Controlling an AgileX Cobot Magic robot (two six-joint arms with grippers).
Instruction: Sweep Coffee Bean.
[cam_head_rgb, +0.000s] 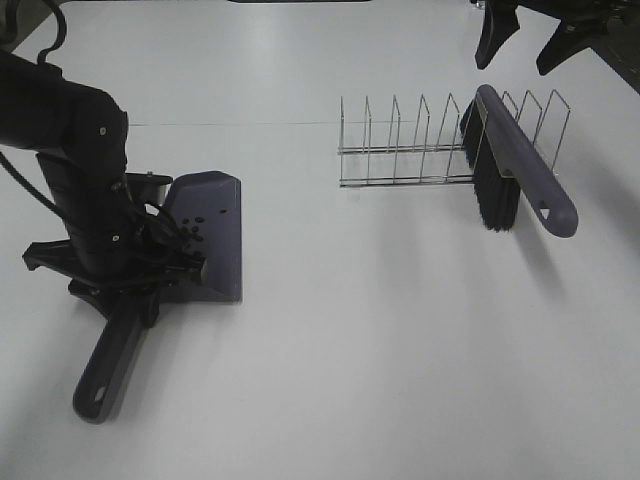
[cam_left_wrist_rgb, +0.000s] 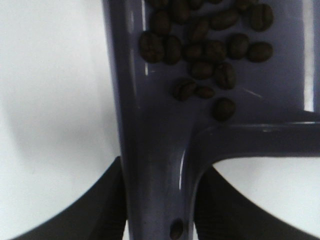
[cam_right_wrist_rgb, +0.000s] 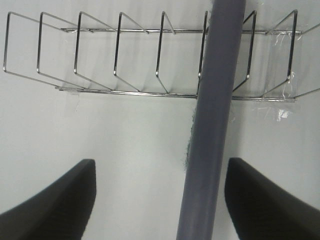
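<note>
The purple dustpan lies flat on the white table at the left, its handle pointing toward the front. Several coffee beans lie inside it, and they show clearly in the left wrist view. My left gripper is shut on the dustpan handle close to the pan, with a finger on each side. The purple brush with black bristles stands in the wire rack. My right gripper is open and empty above the brush handle, its fingers well apart from it.
The wire rack stands at the back right with several empty slots. The white table stretches toward the front and right. A thin seam line runs across the table at the back.
</note>
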